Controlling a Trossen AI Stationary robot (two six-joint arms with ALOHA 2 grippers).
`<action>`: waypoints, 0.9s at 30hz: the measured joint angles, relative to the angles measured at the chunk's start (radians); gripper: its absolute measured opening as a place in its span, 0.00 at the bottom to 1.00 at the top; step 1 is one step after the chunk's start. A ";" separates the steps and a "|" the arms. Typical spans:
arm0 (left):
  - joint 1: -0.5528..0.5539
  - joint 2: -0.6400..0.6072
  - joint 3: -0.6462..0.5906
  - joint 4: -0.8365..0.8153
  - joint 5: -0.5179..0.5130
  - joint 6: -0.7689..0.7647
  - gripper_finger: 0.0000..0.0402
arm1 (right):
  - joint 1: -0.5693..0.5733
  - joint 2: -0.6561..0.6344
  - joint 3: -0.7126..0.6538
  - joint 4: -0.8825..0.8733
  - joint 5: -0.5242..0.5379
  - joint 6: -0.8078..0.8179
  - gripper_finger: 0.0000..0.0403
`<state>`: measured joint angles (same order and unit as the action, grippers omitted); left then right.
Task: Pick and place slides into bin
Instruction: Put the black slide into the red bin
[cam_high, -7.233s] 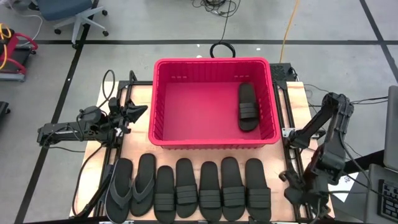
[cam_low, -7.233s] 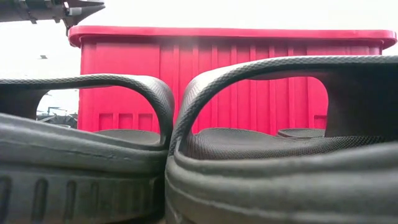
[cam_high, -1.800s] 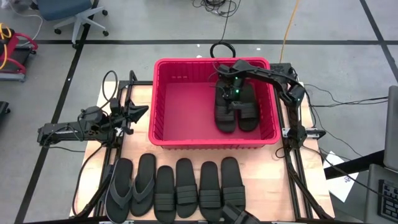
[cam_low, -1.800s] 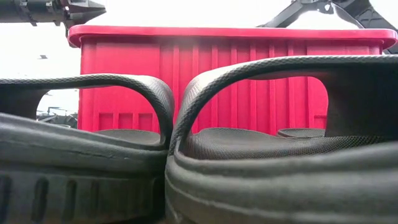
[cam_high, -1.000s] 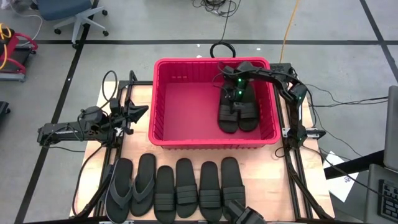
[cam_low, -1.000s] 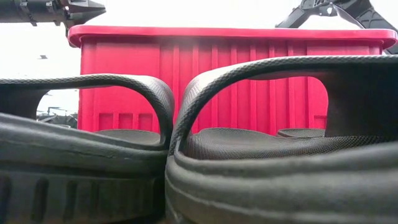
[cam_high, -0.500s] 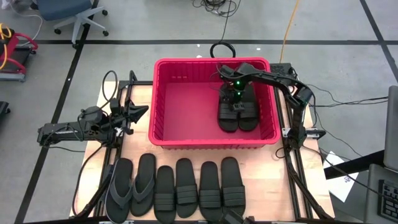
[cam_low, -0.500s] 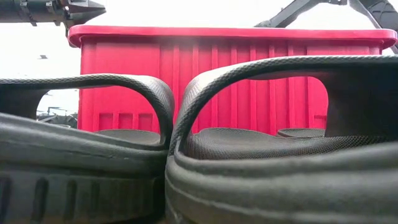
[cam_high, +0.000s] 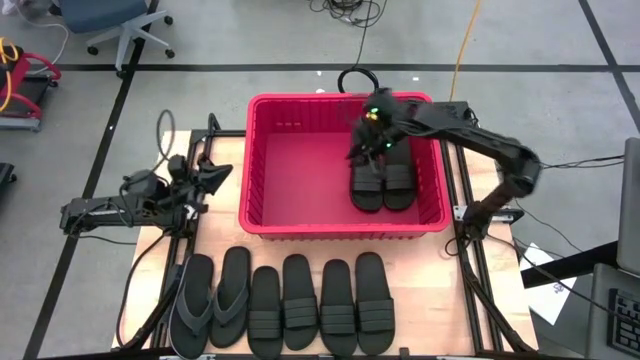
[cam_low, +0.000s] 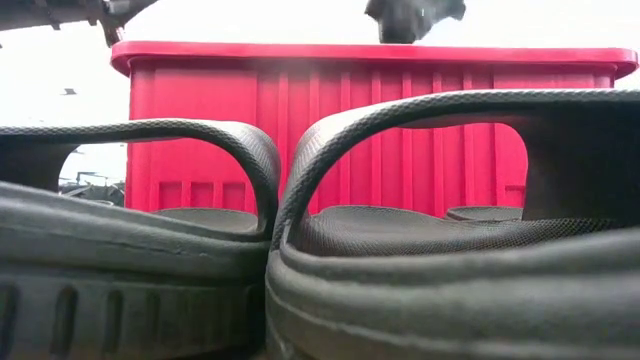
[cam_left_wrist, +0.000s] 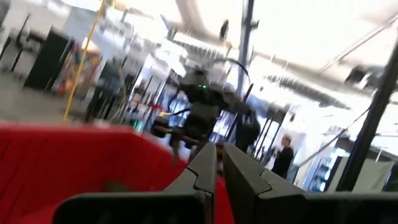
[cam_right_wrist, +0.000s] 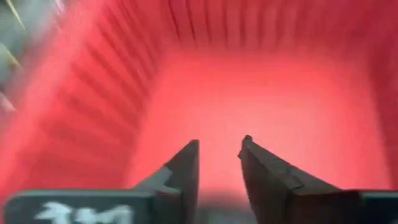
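Observation:
The red bin (cam_high: 250, 160) stands at the table's far middle; the low view shows its near wall (cam_low: 350, 100). Two black band slides (cam_high: 366, 182) (cam_high: 398, 180) lie flat side by side on its floor at the right. My right gripper (cam_high: 362, 150) hovers over them, open and empty; its wrist view (cam_right_wrist: 219, 146) looks down at the bin's red floor. Two flip-flops (cam_high: 210, 298) and several band slides (cam_high: 318, 305) lie in a row along the near edge. My left gripper (cam_high: 222, 175) waits left of the bin, shut and empty (cam_left_wrist: 219, 155).
Black frame rails (cam_high: 470, 250) run along both sides of the table. The bin's black loop handle (cam_high: 357, 80) sticks out at its far side. The bin's left half (cam_high: 300, 175) is bare floor. Two slides (cam_low: 150, 230) (cam_low: 450, 230) fill the low view's foreground.
My right gripper has risen off the left slide in the bin and drawn toward the far edge; that slide stays flat on the bin's floor beside the other. Its arm has swung out to the right. My left gripper has shifted a little.

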<state>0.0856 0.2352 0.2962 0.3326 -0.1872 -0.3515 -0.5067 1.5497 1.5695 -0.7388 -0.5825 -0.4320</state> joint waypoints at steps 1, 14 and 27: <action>0.000 0.000 0.000 0.030 0.004 0.029 0.06 | 0.012 -0.035 -0.013 0.085 -0.035 0.046 0.17; -0.007 0.005 0.104 -0.006 0.248 0.147 0.02 | 0.137 -0.304 -0.285 0.478 -0.043 0.406 0.01; -0.090 0.214 0.445 -0.387 0.318 0.405 0.00 | 0.538 -0.374 -0.325 0.532 0.299 0.599 0.00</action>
<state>-0.0044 0.4491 0.7414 -0.0546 0.1309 0.0532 0.0311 1.1754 1.2442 -0.2073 -0.2832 0.1669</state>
